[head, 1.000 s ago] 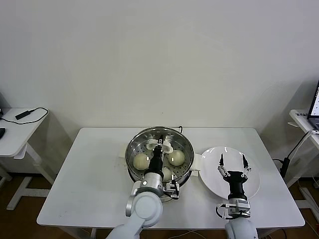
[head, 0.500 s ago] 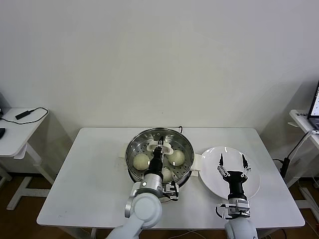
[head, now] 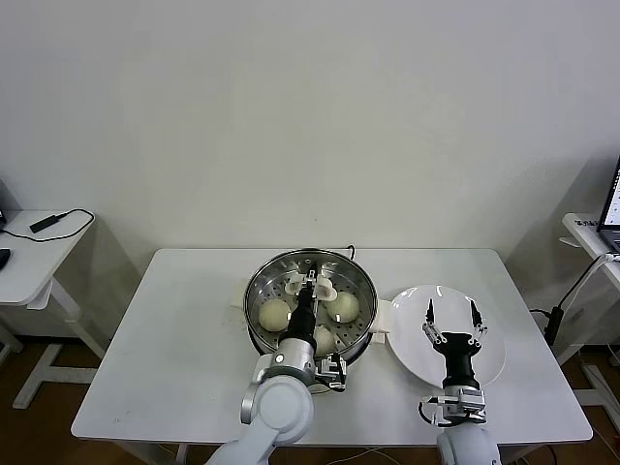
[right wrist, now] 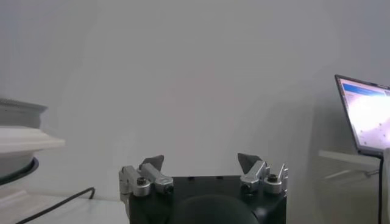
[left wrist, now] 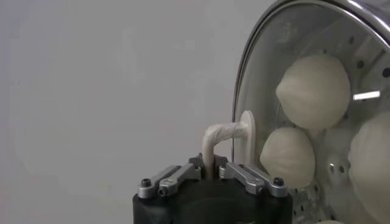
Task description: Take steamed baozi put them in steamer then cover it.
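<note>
The steamer (head: pixel 254 291) stands at the table's middle. The clear glass cover (left wrist: pixel 256 73) lies over its opening; I cannot tell if it rests on the rim. My left gripper (head: pixel 311 288) is shut on the cover's white handle (left wrist: pixel 222 133), which shows between the fingers in the left wrist view. Three baozi (head: pixel 275 313) (head: pixel 342 306) (head: pixel 324 338) show through the glass on the perforated tray, and also in the left wrist view (left wrist: pixel 314 82); a fourth is hidden. My right gripper (head: pixel 450 312) hovers open and empty over the white plate (head: pixel 405 334); it also shows in its own wrist view (right wrist: pixel 201 163).
The bare white plate lies right of the steamer. A black cable runs off behind the pot (head: pixel 351 250). A side table (head: pixel 29 254) stands to the left, and another with a laptop (head: pixel 612 208) to the right.
My left gripper and the cover's handle have stayed in place. The right arm has not moved.
</note>
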Motion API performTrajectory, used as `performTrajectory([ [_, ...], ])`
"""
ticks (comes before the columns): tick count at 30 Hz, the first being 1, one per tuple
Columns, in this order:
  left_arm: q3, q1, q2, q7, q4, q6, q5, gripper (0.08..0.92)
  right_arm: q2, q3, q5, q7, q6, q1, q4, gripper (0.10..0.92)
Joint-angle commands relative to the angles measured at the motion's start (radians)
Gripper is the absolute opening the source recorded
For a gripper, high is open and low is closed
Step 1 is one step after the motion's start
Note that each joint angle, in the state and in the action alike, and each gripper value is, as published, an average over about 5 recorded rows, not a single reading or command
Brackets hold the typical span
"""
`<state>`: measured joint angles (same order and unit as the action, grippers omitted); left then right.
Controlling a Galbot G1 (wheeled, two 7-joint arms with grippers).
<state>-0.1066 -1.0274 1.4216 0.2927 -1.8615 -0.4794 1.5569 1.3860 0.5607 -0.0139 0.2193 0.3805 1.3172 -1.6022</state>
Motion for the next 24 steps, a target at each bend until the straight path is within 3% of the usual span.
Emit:
performTrajectory([
  [1, 0.0, -0.01, -0.009, 0.004, -0.032, 0.001, 0.0, 0.408, 0.003, -0.001, -0.003, 0.0, 0.001, 0.001, -0.002, 0.823],
  [9, -0.006, -0.041, -0.042, 0.013, -0.11, 0.002, -0.012, 0.628, 0.005, -0.003, -0.004, 0.001, 0.0, -0.003, -0.005, 0.823],
  [16, 0.004, -0.072, -0.081, 0.017, -0.184, 0.004, -0.044, 0.678, 0.006, -0.003, -0.005, 0.001, 0.0, -0.006, -0.007, 0.823],
  [24, 0.036, -0.111, -0.125, 0.022, -0.259, 0.002, -0.104, 0.818, 0.007, -0.005, -0.005, 0.001, 0.001, -0.013, -0.003, 0.823],
])
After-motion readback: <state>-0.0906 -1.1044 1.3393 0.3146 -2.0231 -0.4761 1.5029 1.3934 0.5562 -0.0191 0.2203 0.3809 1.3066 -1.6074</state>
